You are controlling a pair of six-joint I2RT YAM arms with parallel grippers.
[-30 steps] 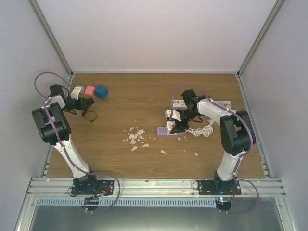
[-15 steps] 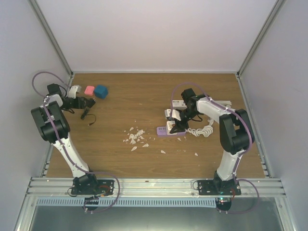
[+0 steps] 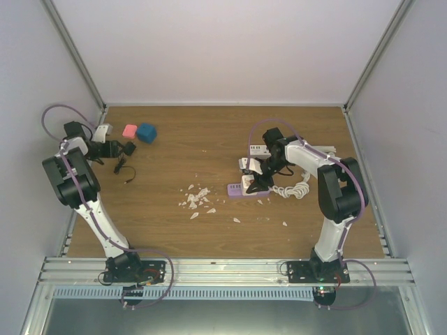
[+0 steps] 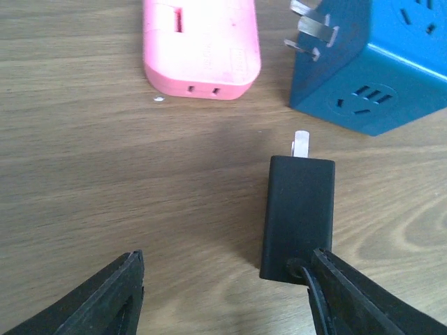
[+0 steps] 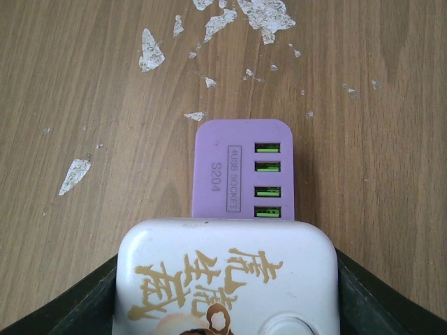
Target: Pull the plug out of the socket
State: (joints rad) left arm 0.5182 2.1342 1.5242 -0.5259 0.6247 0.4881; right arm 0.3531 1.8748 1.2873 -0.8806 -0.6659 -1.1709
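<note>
A black plug point(image 4: 298, 216) with its cord lies flat on the wood, prongs toward a blue cube socket point(image 4: 377, 63). My left gripper point(image 4: 227, 269) is open just behind the plug; its right finger point(image 4: 363, 300) lies by the plug's cord end and the jaws hold nothing. In the top view this gripper point(image 3: 117, 149) is at the far left. My right gripper point(image 5: 227, 276) is shut on a white socket block point(image 5: 209, 244) with gold lettering. A purple USB adapter point(image 5: 243, 171) sticks out from under the block on both sides, seen from above as a purple adapter point(image 3: 239, 190).
A pink adapter point(image 4: 202, 49) lies left of the blue cube. White flakes point(image 3: 197, 199) litter the middle of the table. A white power strip point(image 3: 260, 150) and coiled cord point(image 3: 297, 187) lie by the right arm.
My left gripper has opened and let go of the black plug, then drawn back a little to the left. The right arm has held still.
</note>
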